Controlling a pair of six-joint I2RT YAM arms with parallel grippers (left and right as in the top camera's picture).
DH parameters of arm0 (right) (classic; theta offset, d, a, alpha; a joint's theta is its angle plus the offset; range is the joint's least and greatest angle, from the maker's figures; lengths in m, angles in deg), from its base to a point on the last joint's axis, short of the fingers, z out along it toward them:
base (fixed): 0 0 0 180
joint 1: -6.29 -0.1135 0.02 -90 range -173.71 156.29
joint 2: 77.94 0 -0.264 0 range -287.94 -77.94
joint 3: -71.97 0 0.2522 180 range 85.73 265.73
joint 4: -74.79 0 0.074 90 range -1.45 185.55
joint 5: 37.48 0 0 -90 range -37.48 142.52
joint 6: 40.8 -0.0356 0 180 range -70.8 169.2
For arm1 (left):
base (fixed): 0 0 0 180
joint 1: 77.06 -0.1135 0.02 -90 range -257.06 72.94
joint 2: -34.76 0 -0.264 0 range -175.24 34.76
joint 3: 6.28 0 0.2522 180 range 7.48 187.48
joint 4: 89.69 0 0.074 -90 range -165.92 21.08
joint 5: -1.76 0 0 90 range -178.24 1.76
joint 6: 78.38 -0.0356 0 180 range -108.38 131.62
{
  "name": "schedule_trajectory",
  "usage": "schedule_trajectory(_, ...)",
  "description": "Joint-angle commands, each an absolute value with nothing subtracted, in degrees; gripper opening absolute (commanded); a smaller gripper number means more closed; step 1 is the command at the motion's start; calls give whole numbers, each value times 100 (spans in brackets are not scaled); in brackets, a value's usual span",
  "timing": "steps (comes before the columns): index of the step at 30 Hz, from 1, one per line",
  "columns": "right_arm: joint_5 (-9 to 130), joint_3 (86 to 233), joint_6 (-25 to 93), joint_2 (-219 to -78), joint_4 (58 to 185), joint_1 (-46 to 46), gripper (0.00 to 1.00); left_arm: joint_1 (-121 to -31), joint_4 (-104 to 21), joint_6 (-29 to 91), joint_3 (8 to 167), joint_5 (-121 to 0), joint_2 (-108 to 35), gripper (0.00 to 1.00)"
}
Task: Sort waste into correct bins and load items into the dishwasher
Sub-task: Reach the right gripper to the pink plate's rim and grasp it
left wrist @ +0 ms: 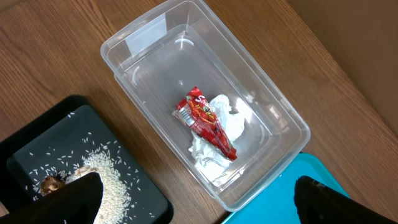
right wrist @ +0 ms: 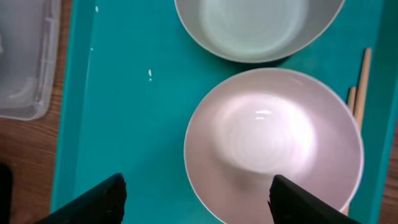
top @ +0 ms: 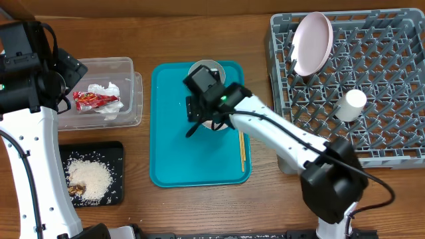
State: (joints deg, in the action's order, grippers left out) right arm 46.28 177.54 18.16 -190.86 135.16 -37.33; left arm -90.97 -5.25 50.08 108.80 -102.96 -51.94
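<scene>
On the tray (right wrist: pixel 124 124), the saucer (right wrist: pixel 273 143) lies below the open, empty right gripper (right wrist: pixel 199 200).

Overhead, the right arm (top: pixel 279 129) covers the crockery on the teal plastic serving tray (top: pixel 169 146), leaving only part of the pale round bowl (top: pixel 204 64) and part of the pink-white dish in view. The right wrist view cuts that bowl at the top edge and the pink-white shallow dish (right wrist: pixel 273 143) at the bottom. The left wrist view crops the flat black rectangular tray (left wrist: pixel 43 140); its brown scraps (left wrist: pixel 50 183) are too small to identify.
</scene>
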Motion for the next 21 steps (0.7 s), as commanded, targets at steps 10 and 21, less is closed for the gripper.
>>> schedule_trajectory(10,4353,17756,1591,-19818,13288,-4052,58,-9093,-542,4955,10926,-10274,-5212,100)
schedule_trajectory(21,3800,17750,1591,-20151,13234,-4196,54,-9093,-542,4955,10926,-10274,-5212,100)
